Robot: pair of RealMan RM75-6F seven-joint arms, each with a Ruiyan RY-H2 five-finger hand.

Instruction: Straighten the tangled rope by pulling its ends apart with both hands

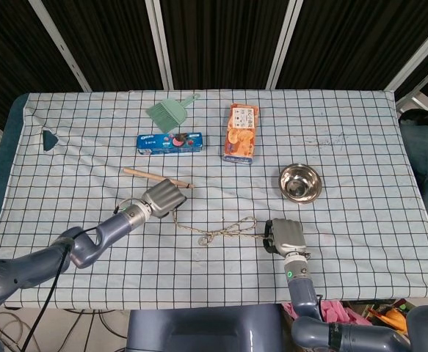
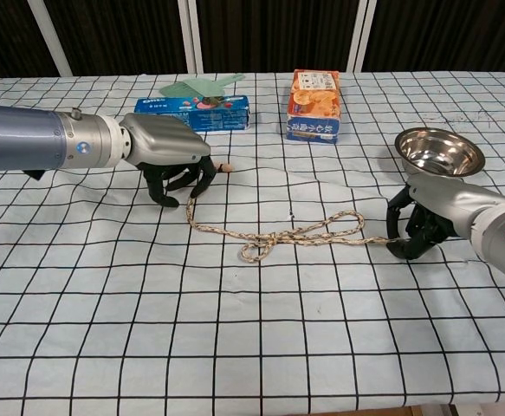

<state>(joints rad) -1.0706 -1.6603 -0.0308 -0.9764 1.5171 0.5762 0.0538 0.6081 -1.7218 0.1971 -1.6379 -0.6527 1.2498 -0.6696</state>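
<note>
On the table [image 1: 360,132]: one rope [image 2: 278,234], one steel bowl [image 1: 299,182], one orange snack box [image 1: 241,133], one blue cookie box [image 1: 169,142], one green dustpan [image 1: 168,111], one wooden stick [image 1: 142,174], and two hands: left hand [image 2: 170,156], right hand [image 2: 430,212].

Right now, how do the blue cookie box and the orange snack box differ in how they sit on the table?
The blue cookie box is long and slim and runs left to right; the orange snack box is wider and runs front to back. The blue cookie box sits just in front of the green dustpan, the orange snack box behind the steel bowl, to its left. Both lie flat on the checked cloth, apart from the rope.
</note>
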